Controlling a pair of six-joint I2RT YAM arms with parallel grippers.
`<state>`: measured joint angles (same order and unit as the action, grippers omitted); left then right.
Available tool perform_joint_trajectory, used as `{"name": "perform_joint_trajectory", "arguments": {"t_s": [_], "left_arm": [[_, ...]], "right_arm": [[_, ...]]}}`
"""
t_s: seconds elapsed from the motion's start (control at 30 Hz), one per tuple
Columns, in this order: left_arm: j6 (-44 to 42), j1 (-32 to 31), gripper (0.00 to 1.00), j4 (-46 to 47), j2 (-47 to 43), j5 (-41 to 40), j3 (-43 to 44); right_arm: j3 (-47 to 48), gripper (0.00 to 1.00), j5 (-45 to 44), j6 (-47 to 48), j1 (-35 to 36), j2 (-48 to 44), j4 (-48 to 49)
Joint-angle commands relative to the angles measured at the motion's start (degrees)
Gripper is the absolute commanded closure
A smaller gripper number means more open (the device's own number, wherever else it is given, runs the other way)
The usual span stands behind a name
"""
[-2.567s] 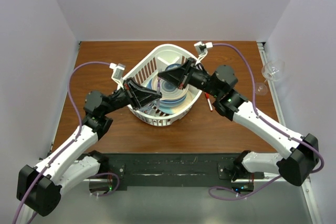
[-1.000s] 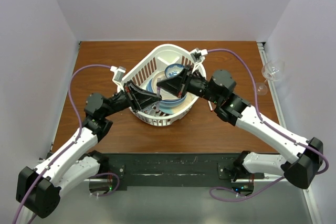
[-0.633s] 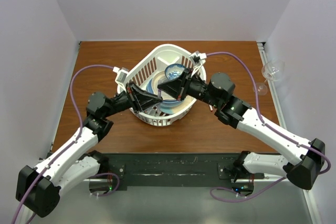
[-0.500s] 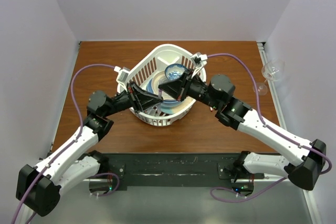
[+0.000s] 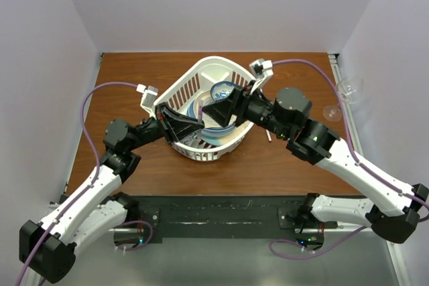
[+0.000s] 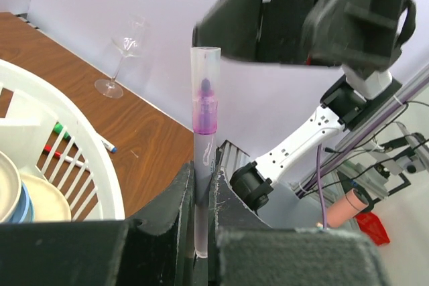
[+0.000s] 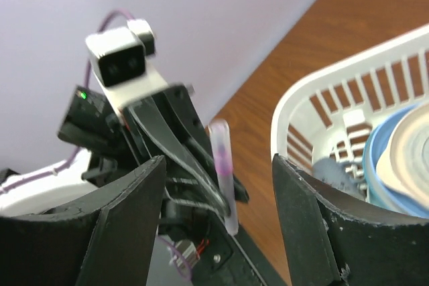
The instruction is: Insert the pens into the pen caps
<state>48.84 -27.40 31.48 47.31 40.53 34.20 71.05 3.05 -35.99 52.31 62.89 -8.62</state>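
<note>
Left gripper [image 6: 201, 185]: clamping a clear, seemingly capped pen [image 6: 205, 98] upright over the basket's [image 5: 213, 66] near rim.
Right gripper [image 7: 216, 165]: gaping empty, facing it.
Risk: an off-centre grab could be knocking the pen into the basket.

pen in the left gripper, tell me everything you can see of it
The pen is a thin, frosted, see-through tube that looks like plastic. A purple tip shows inside its clear upper part, just above a purple band, and the top end looks flat. Whether that upper part is a separate cap cannot be told. It stands about upright, raised off the table, with its lower part pinched between the fingers of the left gripper. Nothing else appears to touch it.
</note>
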Motion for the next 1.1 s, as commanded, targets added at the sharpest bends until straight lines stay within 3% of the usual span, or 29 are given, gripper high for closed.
{"name": "perform_joint_trajectory", "arguments": {"t_s": [0.0, 0.17, 0.33, 0.43, 0.57, 0.63, 0.83, 1.07], "left_arm": [[-4.1, 0.2, 1.00, -1.0, -2.0, 2.5, 1.8], [-4.2, 0.2, 1.00, -1.2, -3.7, 3.6, -0.1], [-3.6, 0.2, 1.00, 0.7, -3.2, 4.4, -0.7], [-2.8, 0.2, 1.00, 0.9, -2.5, 4.6, -0.5], [-3.0, 0.2, 1.00, 0.8, -1.2, 5.0, 0.9], [-5.9, 0.2, 1.00, -4.3, 0.5, 2.7, 3.7], [-7.4, 0.2, 1.00, -4.0, 4.3, 0.2, 7.0], [-7.9, 0.2, 1.00, -3.5, 6.0, -2.7, 9.0]], "right_arm": [[5.9, 0.32, -3.0, 4.0, 0.0, 1.7, -2.4], [11.3, 0.35, -0.9, 4.9, 0.0, 6.1, -4.0], [8.9, 0.39, 2.2, 2.0, 0.0, 8.3, -0.3], [7.5, 0.55, 4.3, 0.6, 0.0, 8.8, 1.1], [3.8, 0.93, 6.1, -1.2, 0.0, 8.3, 3.2], [1.1, 0.99, 8.5, -1.9, 0.0, 7.8, 3.3], [-7.8, 1.00, 9.8, -1.6, 0.0, 4.3, 1.6], [-9.2, 1.00, 14.8, 2.5, 0.1, 4.6, -5.8]]}}
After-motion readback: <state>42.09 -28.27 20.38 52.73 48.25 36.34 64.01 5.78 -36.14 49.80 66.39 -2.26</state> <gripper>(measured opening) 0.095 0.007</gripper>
